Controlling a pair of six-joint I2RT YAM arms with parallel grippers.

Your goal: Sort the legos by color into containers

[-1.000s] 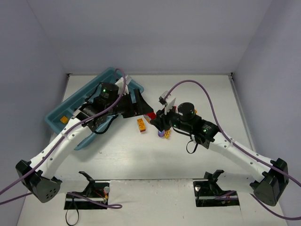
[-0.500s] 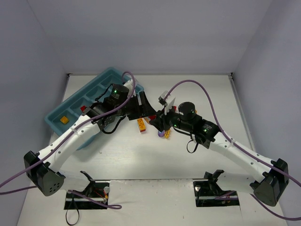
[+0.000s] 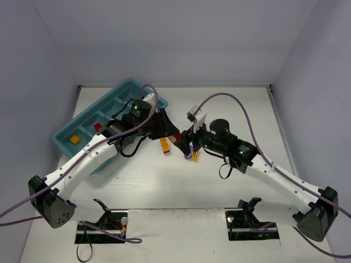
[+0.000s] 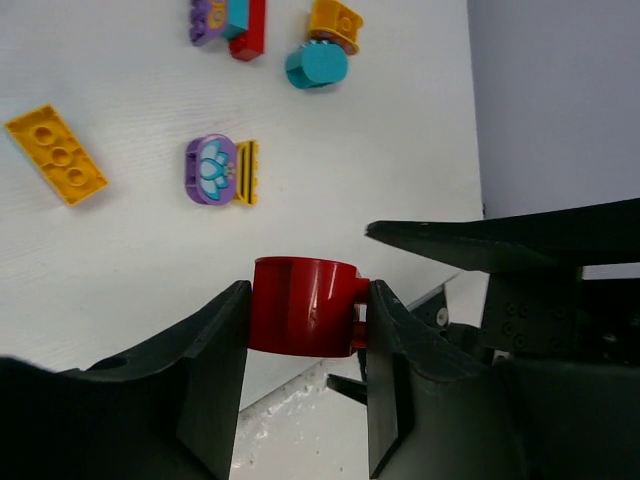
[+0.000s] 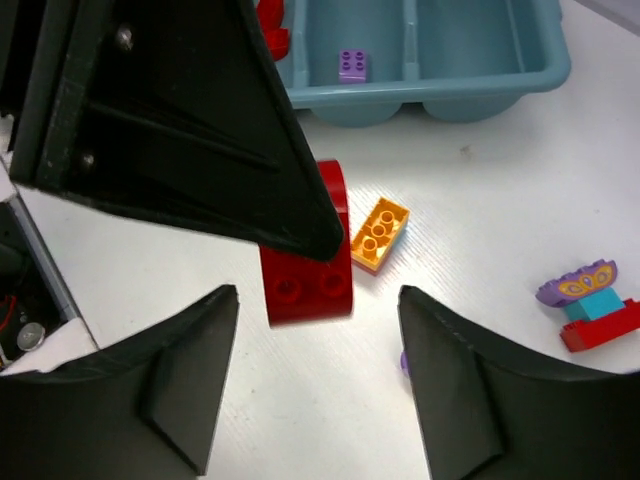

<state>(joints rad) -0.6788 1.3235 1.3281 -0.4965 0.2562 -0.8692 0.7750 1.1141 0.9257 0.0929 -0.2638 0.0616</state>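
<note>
Red brick (image 4: 303, 322) sits clamped in your left gripper (image 4: 307, 300), your right gripper (image 5: 318, 395) hangs apart and empty, only few bricks (image 5: 351, 65) lie in the tray (image 5: 480, 98) beyond it, and several wait loose on the table (image 5: 490, 210) under both.

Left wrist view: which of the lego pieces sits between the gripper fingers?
The red rounded brick, pinched by the left gripper. The orange plate, the purple-and-yellow piece and the teal piece lie free on the table.

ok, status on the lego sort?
Left gripper shut on red brick, outside tray. Right gripper open, aimed at same brick. Grippers crowded; orange brick alongside.
</note>
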